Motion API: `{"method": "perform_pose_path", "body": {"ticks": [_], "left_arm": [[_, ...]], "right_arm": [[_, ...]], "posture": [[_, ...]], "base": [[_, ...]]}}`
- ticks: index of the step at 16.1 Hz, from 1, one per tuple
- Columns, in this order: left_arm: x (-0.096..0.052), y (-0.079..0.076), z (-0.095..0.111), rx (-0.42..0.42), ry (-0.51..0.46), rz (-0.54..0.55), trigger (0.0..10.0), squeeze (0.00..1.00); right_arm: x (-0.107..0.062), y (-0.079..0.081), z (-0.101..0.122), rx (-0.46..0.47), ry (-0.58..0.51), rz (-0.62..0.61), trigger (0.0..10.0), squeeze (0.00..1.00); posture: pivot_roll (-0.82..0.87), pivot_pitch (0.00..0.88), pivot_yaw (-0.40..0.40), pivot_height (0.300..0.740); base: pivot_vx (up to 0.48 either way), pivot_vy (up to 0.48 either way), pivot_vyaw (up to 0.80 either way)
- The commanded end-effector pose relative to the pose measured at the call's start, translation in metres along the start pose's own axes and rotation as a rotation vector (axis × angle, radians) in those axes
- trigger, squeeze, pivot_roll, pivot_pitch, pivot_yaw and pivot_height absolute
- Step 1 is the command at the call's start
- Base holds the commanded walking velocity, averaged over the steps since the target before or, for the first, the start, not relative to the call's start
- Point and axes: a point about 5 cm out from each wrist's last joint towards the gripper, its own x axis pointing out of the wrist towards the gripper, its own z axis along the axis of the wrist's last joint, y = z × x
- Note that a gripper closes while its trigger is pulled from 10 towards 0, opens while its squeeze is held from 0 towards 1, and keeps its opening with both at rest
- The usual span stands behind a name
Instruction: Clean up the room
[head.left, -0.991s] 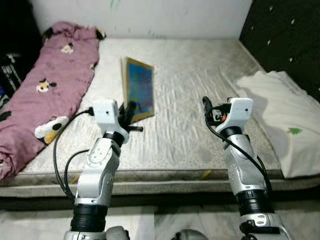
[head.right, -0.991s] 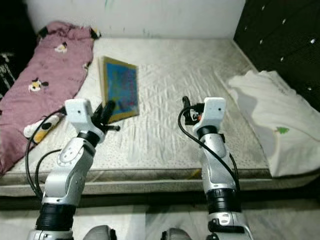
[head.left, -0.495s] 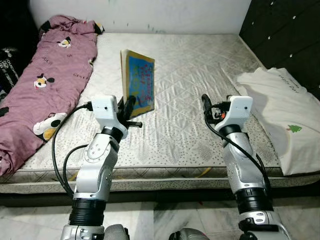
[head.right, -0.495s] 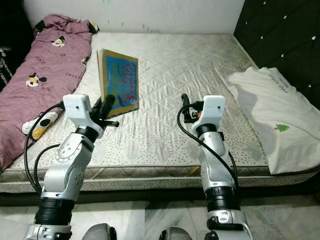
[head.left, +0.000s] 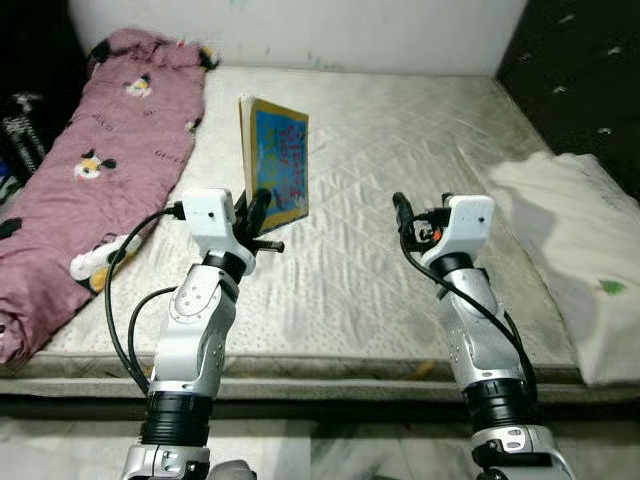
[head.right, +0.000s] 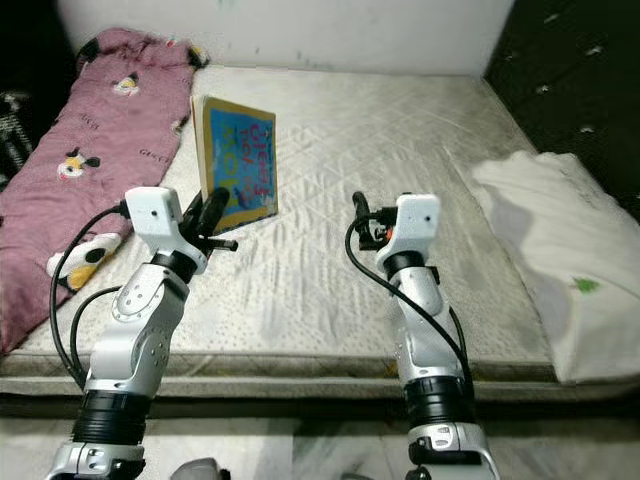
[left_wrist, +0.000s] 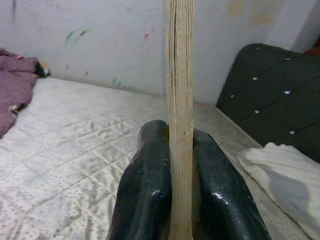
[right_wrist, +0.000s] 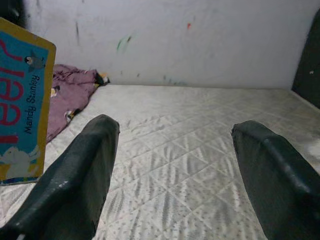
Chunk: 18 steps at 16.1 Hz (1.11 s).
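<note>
Between the two black fingers of the left tool (left_wrist: 180, 197) sits the lower edge of a book (head.left: 276, 173), pinched tight from both faces; the wrist camera looks straight along its page block, with a finger pressed on each cover. From the head cameras the book stands almost upright above the bed (head.left: 400, 160), its blue cover turned toward the right arm. Its bottom edge hangs well clear of the mattress.

Beside it, well apart, the right tool (right_wrist: 175, 175) hovers over the bare middle of the bed with its fingers spread wide and nothing between them.

My worry is the grip itself. The fingers catch only a narrow strip near one edge, so the tall, flat book has plenty of leverage. A quick swing or turn of the arm could make it pivot in the pads, tip over, or slide out and slap back onto the bed. The covers look smooth, which would not help.

Further out, a purple blanket (head.left: 110, 150) with cartoon prints lies bunched along the bed's left side, and a white cloth (head.left: 575, 250) with a small green tree mark lies on the right side.

Count: one book, one blanket, one white cloth, one bed, two arms.
</note>
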Motion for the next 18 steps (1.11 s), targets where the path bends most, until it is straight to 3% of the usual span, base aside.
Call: {"method": "perform_pose_path", "body": {"ticks": [1, 4, 12, 15, 18], "left_arm": [[0.004, 0.000, 0.010, 0.008, -0.053, -0.003, 10.0, 0.00], [0.005, 0.005, 0.005, 0.008, -0.035, 0.042, 10.0, 0.00], [0.003, 0.019, 0.001, 0.068, -0.017, 0.115, 10.0, 0.00], [0.005, 0.017, -0.002, 0.060, -0.004, 0.095, 10.0, 0.00], [0.006, 0.015, -0.002, 0.056, -0.005, 0.085, 10.0, 0.00]], "right_arm": [[0.005, 0.001, 0.008, -0.012, -0.032, 0.011, 10.0, 0.00], [0.003, -0.005, 0.005, -0.080, -0.040, 0.025, 10.0, 0.00], [0.002, -0.001, 0.000, -0.083, -0.053, 0.017, 10.0, 0.00], [0.003, -0.001, 0.000, -0.078, -0.054, 0.011, 10.0, 0.00], [0.003, 0.000, -0.001, -0.070, -0.053, 0.007, 10.0, 0.00]], "posture": [[-0.06, 0.000, -0.025, 0.740], [-0.05, 0.000, -0.021, 0.740], [-0.05, 0.000, 0.007, 0.740], [-0.05, 0.000, 0.013, 0.740], [-0.06, 0.000, 0.012, 0.740]], "base": [[0.304, 0.000, 0.00], [0.000, 0.000, 0.00], [0.000, 0.000, 0.14], [0.000, -0.295, 0.71], [0.000, -0.350, 0.00]]}}
